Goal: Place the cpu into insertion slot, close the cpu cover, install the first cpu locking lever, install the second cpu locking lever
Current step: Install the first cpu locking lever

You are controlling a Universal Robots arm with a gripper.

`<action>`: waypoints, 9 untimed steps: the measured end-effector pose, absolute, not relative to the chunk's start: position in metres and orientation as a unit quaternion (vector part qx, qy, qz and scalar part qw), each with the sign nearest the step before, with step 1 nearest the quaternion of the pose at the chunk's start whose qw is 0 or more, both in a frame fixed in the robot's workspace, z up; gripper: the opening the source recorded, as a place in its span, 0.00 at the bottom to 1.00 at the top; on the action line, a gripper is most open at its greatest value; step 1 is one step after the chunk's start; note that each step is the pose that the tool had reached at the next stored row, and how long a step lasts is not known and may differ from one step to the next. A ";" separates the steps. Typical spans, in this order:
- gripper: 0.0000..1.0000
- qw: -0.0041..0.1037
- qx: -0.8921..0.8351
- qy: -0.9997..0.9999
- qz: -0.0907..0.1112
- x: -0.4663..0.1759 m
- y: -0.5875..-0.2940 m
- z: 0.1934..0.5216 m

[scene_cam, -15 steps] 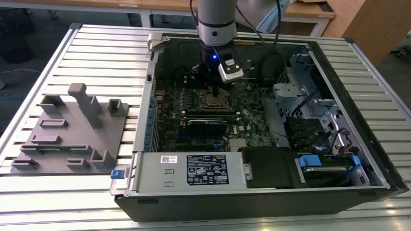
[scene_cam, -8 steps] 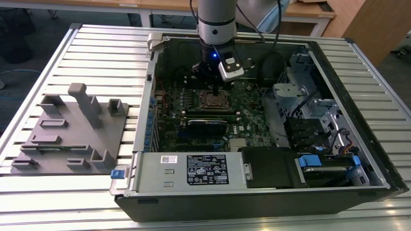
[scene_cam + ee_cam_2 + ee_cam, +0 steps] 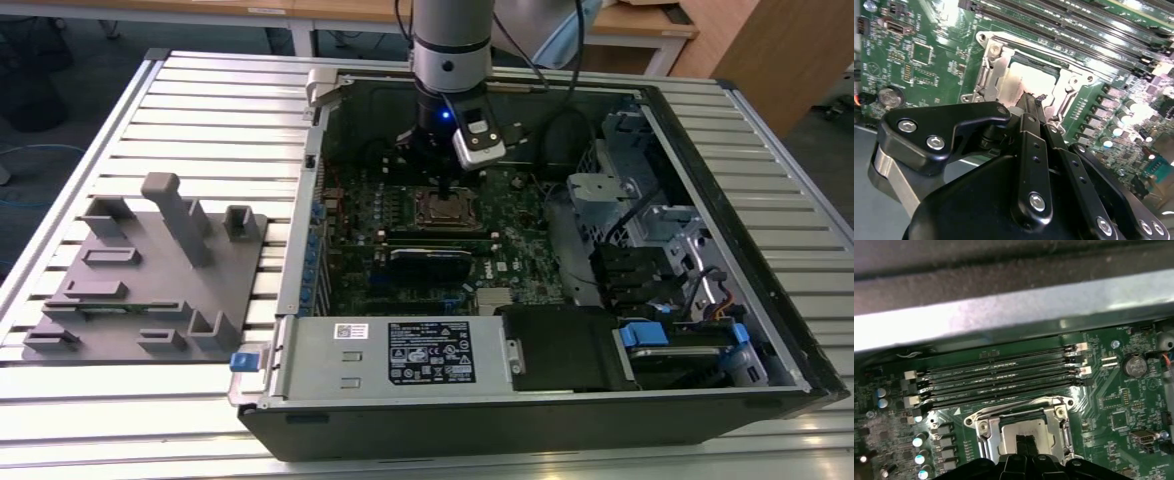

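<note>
While the hand [image 3: 1034, 102] stands low over the motherboard with its two fingertips pressed together and nothing between them, the cpu [image 3: 1026, 430] lies directly beneath those tips, seated in the insertion slot [image 3: 996, 75]. Judging by this, the first step is done. The cpu cover [image 3: 1021, 409] appears to lie flat around the chip, its silvery frame showing in both wrist views, so the second step looks finished too, though that is a judgement. Whether either locking lever is latched cannot be made out. In the exterior view the open computer case [image 3: 747, 150] holds the motherboard [image 3: 387, 200] under the hand, with the memory slots [image 3: 999, 375] just beyond the socket. A grey parts fixture [image 3: 147, 270] sits on the slatted worktop [image 3: 80, 420], well away from the hand.
</note>
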State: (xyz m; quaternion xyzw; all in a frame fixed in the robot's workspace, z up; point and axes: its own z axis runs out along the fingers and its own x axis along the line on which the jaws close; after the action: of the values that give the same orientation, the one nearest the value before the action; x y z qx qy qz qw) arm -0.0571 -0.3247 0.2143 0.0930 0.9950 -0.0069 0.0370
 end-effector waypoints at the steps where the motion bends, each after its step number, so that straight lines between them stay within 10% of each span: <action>1: 0.11 0.036 0.093 0.995 -0.007 -0.057 -0.325 0.214; 9: 0.11 0.035 0.092 0.995 -0.007 -0.053 -0.325 0.214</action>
State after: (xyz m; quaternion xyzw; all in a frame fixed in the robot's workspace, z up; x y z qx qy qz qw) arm -0.0531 -0.3247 0.2139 0.0918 0.9952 -0.0070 0.0346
